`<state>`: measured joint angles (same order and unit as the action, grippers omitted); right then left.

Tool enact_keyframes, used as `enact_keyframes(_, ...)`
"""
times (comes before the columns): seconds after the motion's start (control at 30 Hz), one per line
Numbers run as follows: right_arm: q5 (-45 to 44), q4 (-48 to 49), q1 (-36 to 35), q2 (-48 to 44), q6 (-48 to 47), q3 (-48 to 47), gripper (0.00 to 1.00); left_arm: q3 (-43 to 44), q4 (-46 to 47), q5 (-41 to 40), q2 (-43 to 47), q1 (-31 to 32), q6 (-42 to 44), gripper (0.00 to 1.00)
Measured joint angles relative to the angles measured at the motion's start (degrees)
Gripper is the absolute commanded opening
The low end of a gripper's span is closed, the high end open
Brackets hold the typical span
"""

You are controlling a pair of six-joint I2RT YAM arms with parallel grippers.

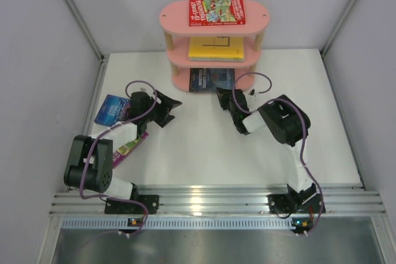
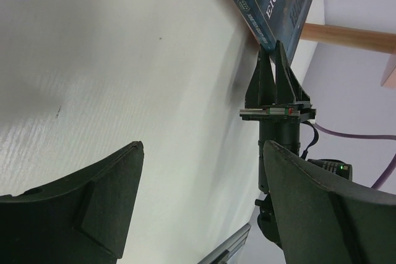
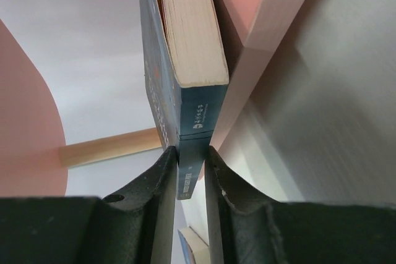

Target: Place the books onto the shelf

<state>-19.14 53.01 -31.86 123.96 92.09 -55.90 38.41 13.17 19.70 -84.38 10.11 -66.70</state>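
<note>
The white bench (image 1: 204, 153) carries the pink shelf (image 1: 173, 15) at its far side, just beyond both grippers. The red book (image 1: 216, 12) lies flat on the shelf's top board and the yellow book (image 1: 215, 47) on the middle board, both above and beyond the right gripper (image 1: 221, 96). The navy book (image 1: 210, 80) rests on the bottom board, its near edge sticking out toward that gripper. The right gripper's jaws are clamped on the navy book's near corner by the spine, one finger against each cover. The blue book (image 1: 112, 109) lies on the bench behind and to the left of the left gripper (image 1: 172, 111), beside its arm. The purple book (image 1: 131, 145) lies further back toward the arm's base, partly hidden under the arm. The left gripper stands with its jaws wide apart around nothing, pointing toward the right gripper and well apart from the navy book. A wooden post (image 2: 346, 35) of the shelf shows just past the right gripper.
</note>
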Motion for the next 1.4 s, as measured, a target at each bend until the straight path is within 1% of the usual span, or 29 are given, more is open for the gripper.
enact_keyframes(0.07,-0.2,-0.2,0.2,0.0,0.0,-0.3,0.08,0.0,0.0,0.0,0.0,-0.1,0.2,0.82)
enact_keyframes(0.13,-0.3,-0.5,0.2,0.2,0.0,-0.6,0.05,0.0,-0.1,0.0,0.0,-0.2,0.3,0.82)
enact_keyframes(0.37,-0.9,-0.8,0.3,0.4,0.0,-1.7,0.0,0.0,-0.9,-0.1,0.0,-0.3,1.0,0.82)
enact_keyframes(0.77,-4.4,-2.0,0.3,0.4,1.6,-1.8,0.0,0.5,-1.4,-0.3,0.0,-0.7,2.1,0.81)
enact_keyframes(1.17,-8.4,-7.2,-0.2,1.2,4.3,-6.8,0.0,0.9,-1.5,-1.1,-0.7,-0.7,2.7,0.81)
enact_keyframes(1.4,-9.2,-8.2,-0.3,2.3,5.1,-8.2,0.0,1.1,-1.5,-1.3,-0.7,-1.1,3.3,0.81)
